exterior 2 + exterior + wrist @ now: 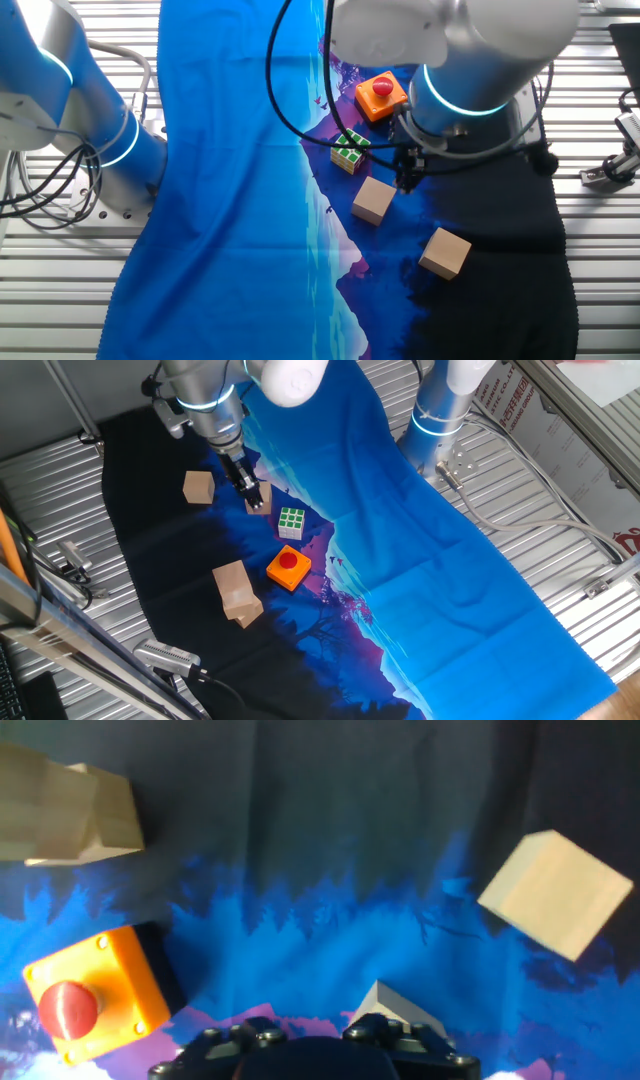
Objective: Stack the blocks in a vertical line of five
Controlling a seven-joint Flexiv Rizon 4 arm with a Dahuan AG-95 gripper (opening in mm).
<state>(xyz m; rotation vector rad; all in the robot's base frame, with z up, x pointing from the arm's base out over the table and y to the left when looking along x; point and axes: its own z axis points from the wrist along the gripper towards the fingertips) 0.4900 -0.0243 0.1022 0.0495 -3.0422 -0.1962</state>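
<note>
Two tan blocks lie alone on the dark cloth. One block [199, 487] [445, 252] [556, 895] sits apart. The other [261, 498] [373, 200] lies right beside my gripper [246, 484] [408, 176], and only its corner [392, 1005] shows in the hand view. The gripper hangs low beside that block, fingers half open and holding nothing. More blocks [237, 593] [65, 812] stand piled together near the cloth's front edge. In the hand view the dark fingers show at the bottom edge.
A green-and-white puzzle cube [291, 522] [349, 152] and an orange block with a red button [288, 567] [381, 95] [90, 995] lie between the gripper and the pile. A second arm's base [435, 420] [110, 140] stands on the slatted metal table [560, 550].
</note>
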